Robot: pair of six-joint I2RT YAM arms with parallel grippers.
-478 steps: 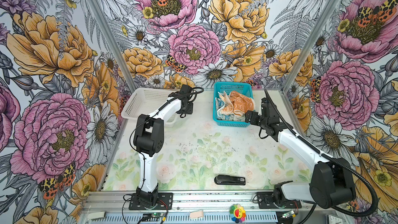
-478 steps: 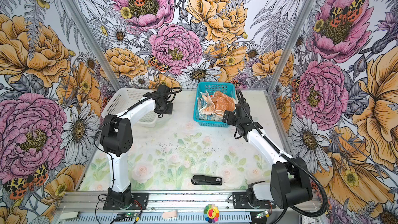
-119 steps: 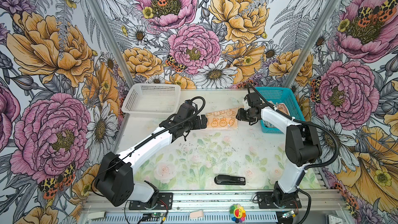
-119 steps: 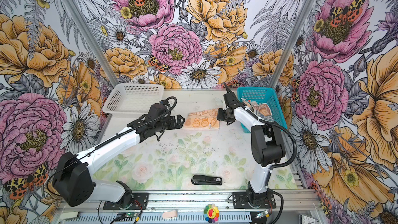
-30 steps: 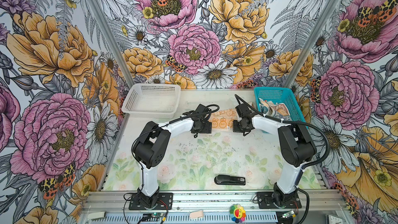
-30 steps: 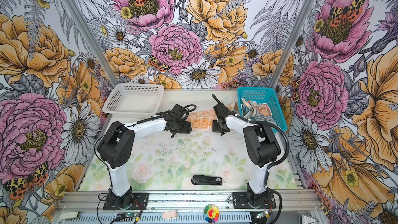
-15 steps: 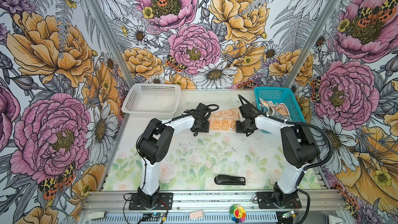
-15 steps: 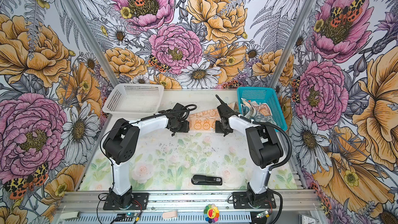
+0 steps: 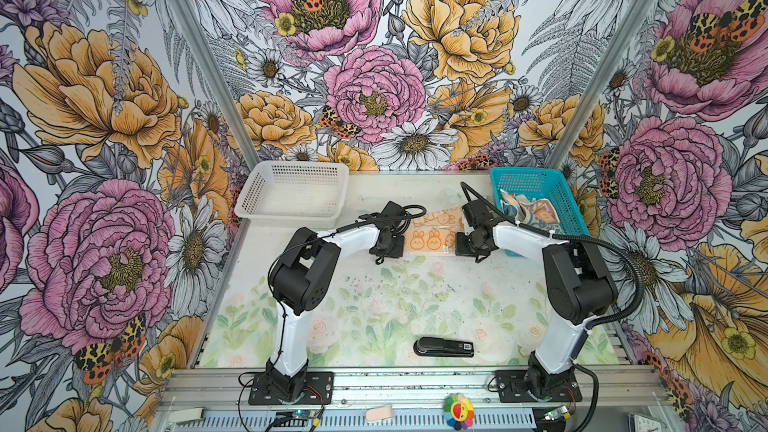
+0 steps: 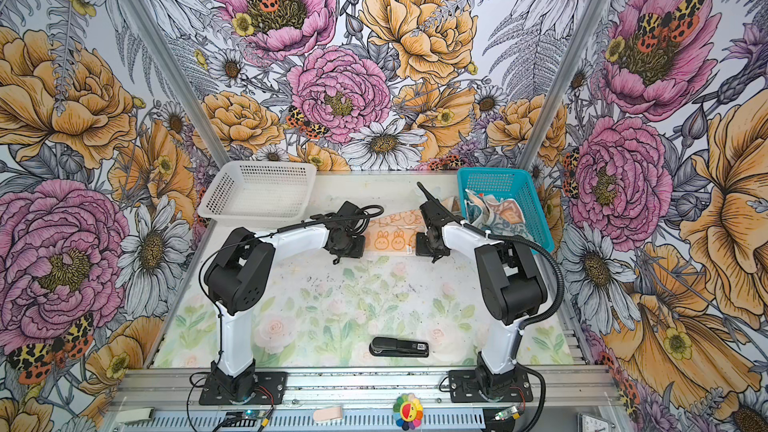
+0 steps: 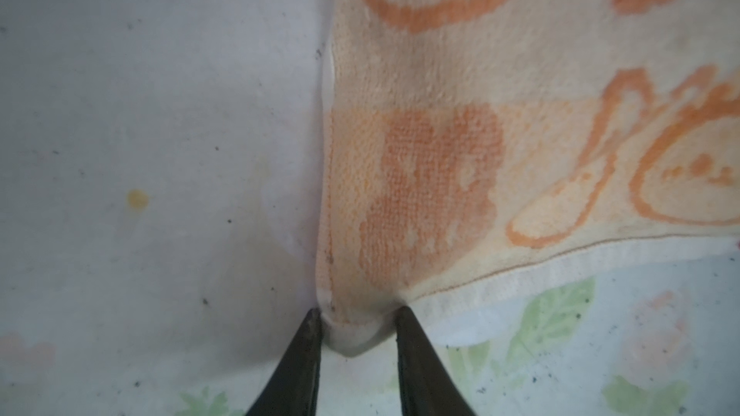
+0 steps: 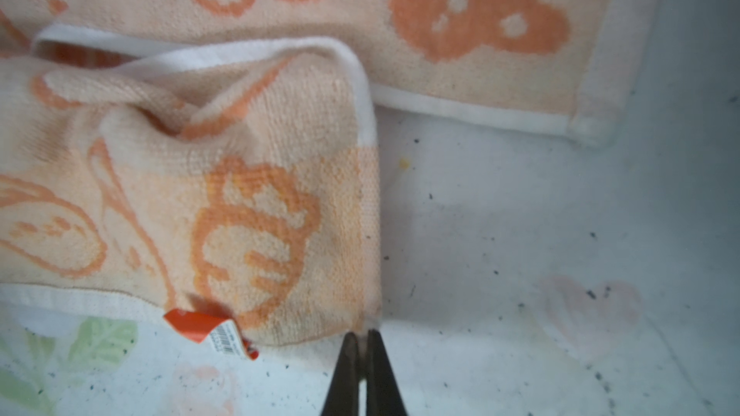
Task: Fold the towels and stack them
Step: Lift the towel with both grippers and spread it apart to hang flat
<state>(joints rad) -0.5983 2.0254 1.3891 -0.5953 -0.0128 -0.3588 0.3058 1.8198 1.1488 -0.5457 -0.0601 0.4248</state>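
Far mid-table, my left gripper [image 11: 358, 320] is straddling the orange towel's [image 9: 432, 238] near corner, touching both edges; whether it grips, I cannot tell. My right gripper [image 12: 362, 334] is pinching the other corner. Nearside table [image 9: 415, 297] is lying open; forearms are angling inward.

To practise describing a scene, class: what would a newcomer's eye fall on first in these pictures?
The huge pink and orange flowers on the walls surround the whole cell. At the far middle of the table an orange bunny towel lies partly folded, with the left end effector and right end effector at its near corners. A teal basket of more towels stands far right.
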